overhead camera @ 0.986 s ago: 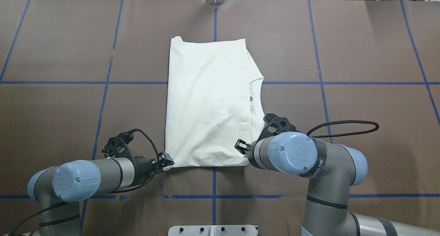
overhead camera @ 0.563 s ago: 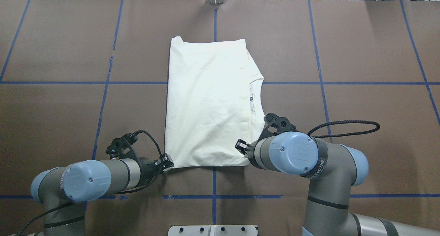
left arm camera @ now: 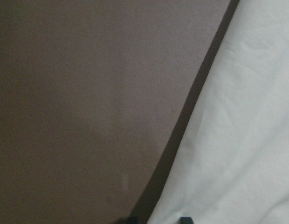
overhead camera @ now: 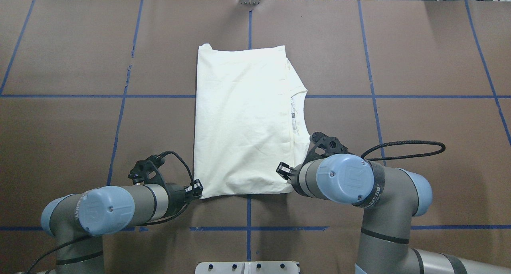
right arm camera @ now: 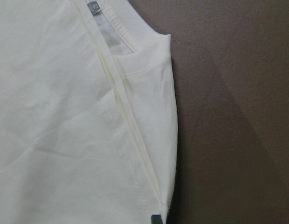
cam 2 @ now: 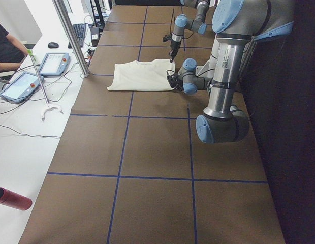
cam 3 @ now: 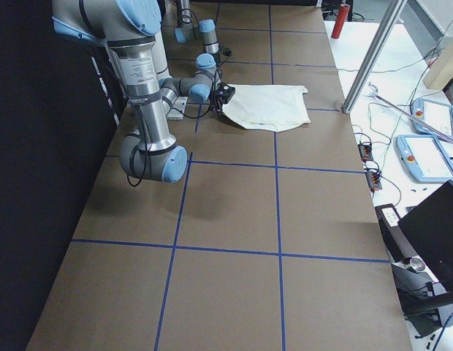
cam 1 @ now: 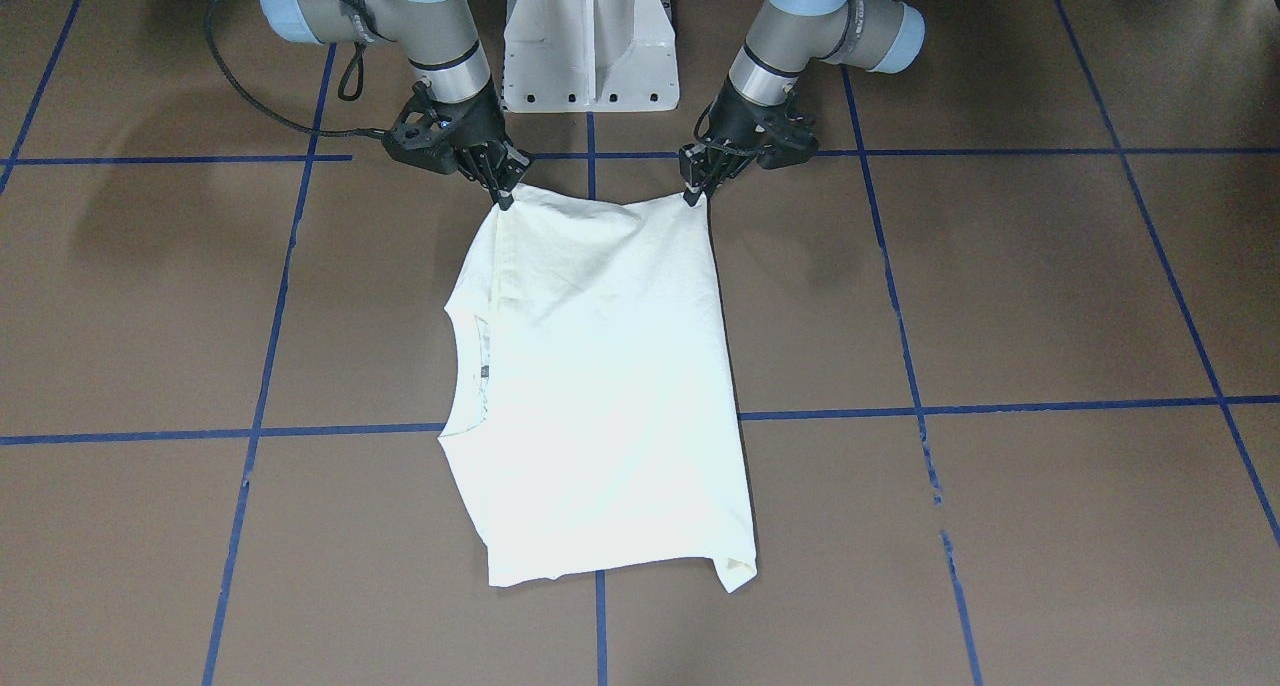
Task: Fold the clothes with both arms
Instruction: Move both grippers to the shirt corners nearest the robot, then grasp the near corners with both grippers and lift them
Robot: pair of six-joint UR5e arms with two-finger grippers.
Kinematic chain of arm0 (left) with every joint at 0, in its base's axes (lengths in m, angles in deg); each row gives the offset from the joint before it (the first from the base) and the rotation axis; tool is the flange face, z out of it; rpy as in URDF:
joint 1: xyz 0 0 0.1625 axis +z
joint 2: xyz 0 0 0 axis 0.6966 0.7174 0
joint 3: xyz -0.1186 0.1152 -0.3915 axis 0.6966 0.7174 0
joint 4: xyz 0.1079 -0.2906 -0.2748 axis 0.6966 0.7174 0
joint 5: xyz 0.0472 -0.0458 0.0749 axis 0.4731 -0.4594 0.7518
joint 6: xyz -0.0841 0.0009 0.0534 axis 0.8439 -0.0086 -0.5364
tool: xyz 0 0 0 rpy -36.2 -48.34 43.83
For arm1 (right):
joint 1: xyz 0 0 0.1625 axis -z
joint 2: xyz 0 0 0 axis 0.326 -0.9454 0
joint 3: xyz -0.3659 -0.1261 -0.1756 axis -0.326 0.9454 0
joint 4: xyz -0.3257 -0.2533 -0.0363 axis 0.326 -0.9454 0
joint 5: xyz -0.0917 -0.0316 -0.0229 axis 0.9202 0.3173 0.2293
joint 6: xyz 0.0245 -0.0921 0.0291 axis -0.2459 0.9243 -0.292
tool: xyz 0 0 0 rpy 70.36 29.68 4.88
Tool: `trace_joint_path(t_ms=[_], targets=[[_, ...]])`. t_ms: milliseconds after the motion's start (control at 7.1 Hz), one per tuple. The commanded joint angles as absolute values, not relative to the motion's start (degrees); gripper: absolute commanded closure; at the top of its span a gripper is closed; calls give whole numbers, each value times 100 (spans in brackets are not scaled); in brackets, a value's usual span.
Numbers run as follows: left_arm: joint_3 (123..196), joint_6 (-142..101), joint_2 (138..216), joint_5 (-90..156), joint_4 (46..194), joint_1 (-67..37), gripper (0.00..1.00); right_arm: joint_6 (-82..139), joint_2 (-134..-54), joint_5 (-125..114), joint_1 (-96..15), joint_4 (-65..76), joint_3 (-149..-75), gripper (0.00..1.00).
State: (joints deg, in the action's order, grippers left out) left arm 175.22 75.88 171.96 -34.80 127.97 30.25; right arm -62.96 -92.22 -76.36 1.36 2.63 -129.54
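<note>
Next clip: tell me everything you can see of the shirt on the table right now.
The shirt is cream, soft cotton-like cloth, with its plain side up and no print showing. It lies folded into a long rectangle on the brown table, lightly creased. Its neckline and inner label are at the edge on the robot's right. The right tool pinches a near corner, the left tool is still closing on the other, and the edge between them seems slightly lifted.
</note>
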Motion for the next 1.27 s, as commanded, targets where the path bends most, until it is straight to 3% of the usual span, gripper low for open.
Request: trace_joint_path(t_ms=[0, 422, 845, 1126], targets=[[17991, 7585, 17117, -3496, 12777, 2983, 100, -6298, -9253, -7641, 136, 261, -13071, 100], [18993, 7873, 16301, -3470, 12777, 3053, 100, -6298, -9962, -8095, 223, 269, -14298, 100], [19521, 8330, 16430, -3382, 12638, 3229, 100, -6316, -10035, -8414, 303, 278, -14837, 100], [19569, 8192, 17051, -3382, 11797, 2986, 100, -6281, -9965, -8458, -45, 252, -14691, 100]])
